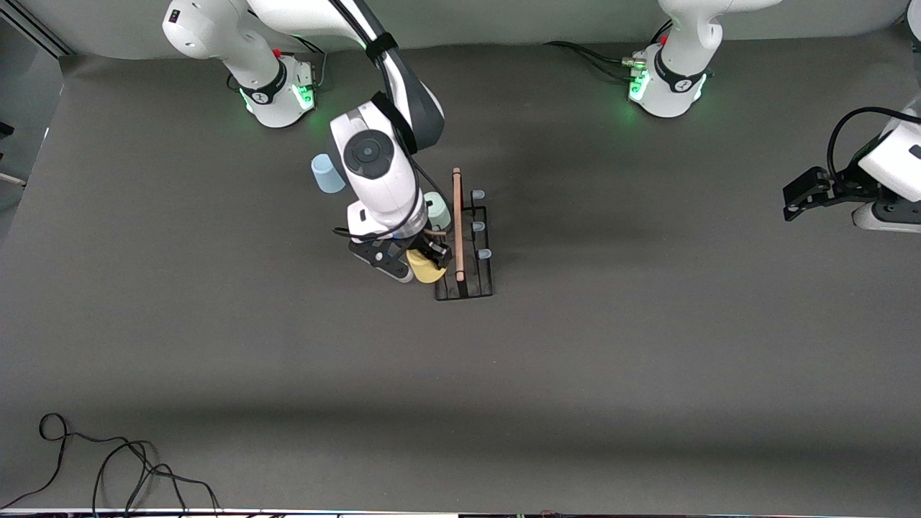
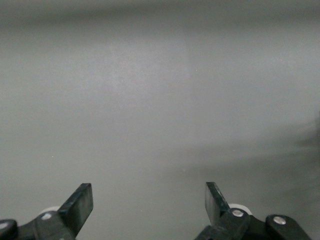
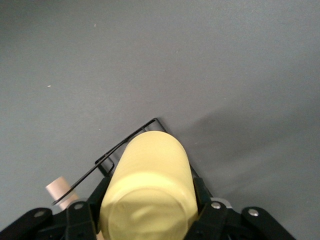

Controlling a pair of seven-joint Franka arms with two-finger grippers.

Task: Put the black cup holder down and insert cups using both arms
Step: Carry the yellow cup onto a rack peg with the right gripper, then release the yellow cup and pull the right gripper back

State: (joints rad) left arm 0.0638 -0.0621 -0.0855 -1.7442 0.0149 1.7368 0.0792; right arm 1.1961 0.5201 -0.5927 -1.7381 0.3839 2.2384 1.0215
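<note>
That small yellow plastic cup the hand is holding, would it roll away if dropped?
Probably: the small yellow plastic cup has round, smooth sides, so on its side it would likely roll. It looks thin and light, so the right hand may easily squash it or let it slip.

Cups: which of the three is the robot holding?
The yellow cup, clamped in the right gripper at the rack. The grey-green cup sits on the rack; the blue cup stands alone on the table.
</note>
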